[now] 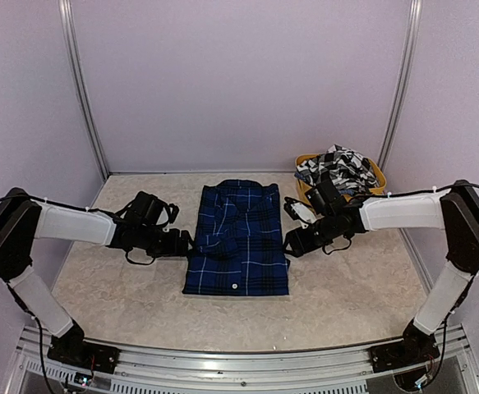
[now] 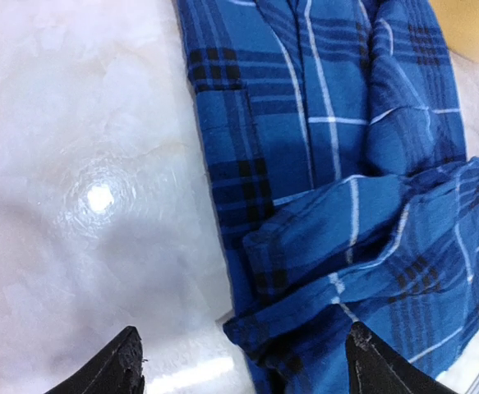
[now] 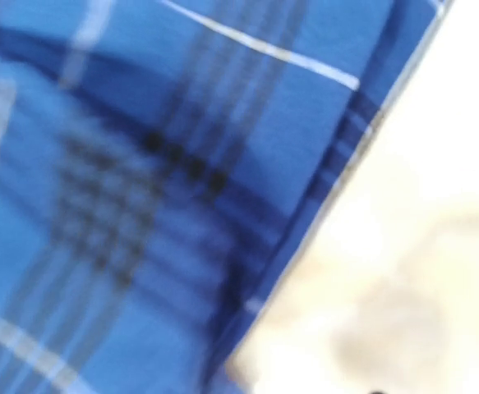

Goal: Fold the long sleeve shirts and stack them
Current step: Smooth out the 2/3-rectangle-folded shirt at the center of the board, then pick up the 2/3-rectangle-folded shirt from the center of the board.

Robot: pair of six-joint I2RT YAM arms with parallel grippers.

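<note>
Noted blue shirt (image 1: 237,242) lying front-to-back, flanked equally close by left gripper (image 1: 185,244), jaws spread at its edge, and right gripper (image 1: 292,244), also open

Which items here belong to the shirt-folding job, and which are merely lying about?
Part of the job:
- blue plaid shirt, partly folded, flat on the table
- black-and-white checked shirt, bunched up and waiting its turn

Just lying about:
- yellow tub, far right, holding the checked shirt
</note>
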